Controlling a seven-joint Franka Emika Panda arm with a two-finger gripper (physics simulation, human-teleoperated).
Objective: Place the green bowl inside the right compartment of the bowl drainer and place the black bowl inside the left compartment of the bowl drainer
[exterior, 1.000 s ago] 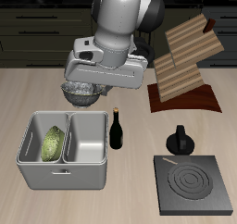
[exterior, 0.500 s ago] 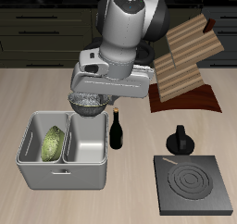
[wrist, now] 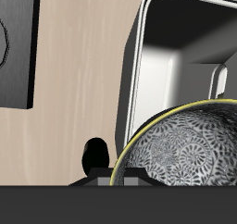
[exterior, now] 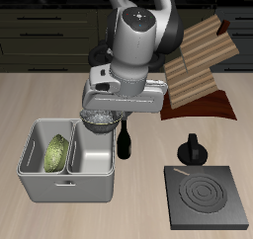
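While the gripper (exterior: pixel 99 118) hangs over the back rim of the bowl drainer (exterior: pixel 40 184), it carries the black bowl (exterior: pixel 97 119) — the fingertips show in the wrist view, closed on the bowl's rim, with the bowl riding off the table. Black bowl sits above the well nearer the wine bottle (exterior: pixel 126 139); wrist view shows that well bare beneath it. Green bowl (exterior: pixel 57 152) lies in the other well, tilted on its side. Stove plate (exterior: pixel 207 198) and moka pot (exterior: pixel 192 149) stand close together.
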